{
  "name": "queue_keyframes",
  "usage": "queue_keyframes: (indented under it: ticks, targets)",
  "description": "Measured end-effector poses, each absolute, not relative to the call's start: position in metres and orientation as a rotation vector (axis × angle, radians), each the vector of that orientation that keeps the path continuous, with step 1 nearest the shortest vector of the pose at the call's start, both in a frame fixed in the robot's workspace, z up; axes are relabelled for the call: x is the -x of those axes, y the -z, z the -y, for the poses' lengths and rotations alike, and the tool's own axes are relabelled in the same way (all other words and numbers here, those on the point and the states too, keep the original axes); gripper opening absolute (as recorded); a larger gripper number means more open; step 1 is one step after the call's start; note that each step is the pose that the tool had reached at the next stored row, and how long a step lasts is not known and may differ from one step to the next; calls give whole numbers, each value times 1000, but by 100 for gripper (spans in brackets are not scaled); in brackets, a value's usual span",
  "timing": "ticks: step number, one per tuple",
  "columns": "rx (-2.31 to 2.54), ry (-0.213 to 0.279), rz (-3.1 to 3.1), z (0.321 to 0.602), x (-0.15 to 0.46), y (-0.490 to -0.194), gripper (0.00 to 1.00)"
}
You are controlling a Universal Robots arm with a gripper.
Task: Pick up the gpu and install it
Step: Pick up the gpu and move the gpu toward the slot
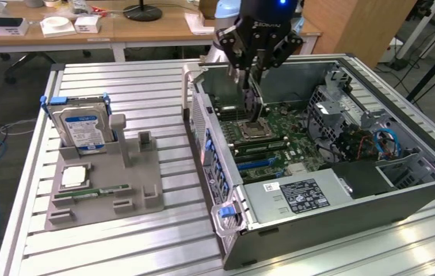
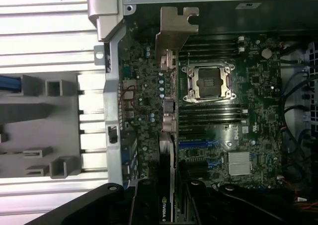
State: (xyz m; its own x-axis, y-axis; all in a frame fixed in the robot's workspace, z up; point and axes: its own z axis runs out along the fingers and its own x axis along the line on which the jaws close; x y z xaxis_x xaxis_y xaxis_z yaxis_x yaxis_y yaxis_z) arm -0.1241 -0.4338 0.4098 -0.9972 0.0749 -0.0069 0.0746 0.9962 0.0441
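The gpu [image 1: 253, 99] hangs on edge inside the open computer case [image 1: 332, 218], with my gripper [image 1: 250, 73] shut on its upper end. Its lower end hovers well above the motherboard [image 1: 279, 144], beside the CPU socket [image 1: 251, 130]. In the wrist view, the gpu [image 2: 168, 115] runs edge-on away from the gripper [image 2: 166, 197]. Its silvery end bracket [image 2: 175, 29] is at the far end, near the case's rear wall. Blue and black expansion slots [image 2: 198, 145] lie on the board beside the card's line.
A grey fixture [image 1: 102, 184] on the slatted table at the exterior view's left holds an upright hard drive [image 1: 83, 129], a memory stick [image 1: 91, 191] and a square chip [image 1: 75, 177]. Inside the case are a drive cage [image 1: 340, 109], cables [image 1: 386, 144] and a power supply [image 1: 294, 198].
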Motion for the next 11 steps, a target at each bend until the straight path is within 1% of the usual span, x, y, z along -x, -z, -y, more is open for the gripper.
queue_keyframes:
  ticks: [11]
  targets:
    - [-117,-69,-3131,434,94,-410,26]
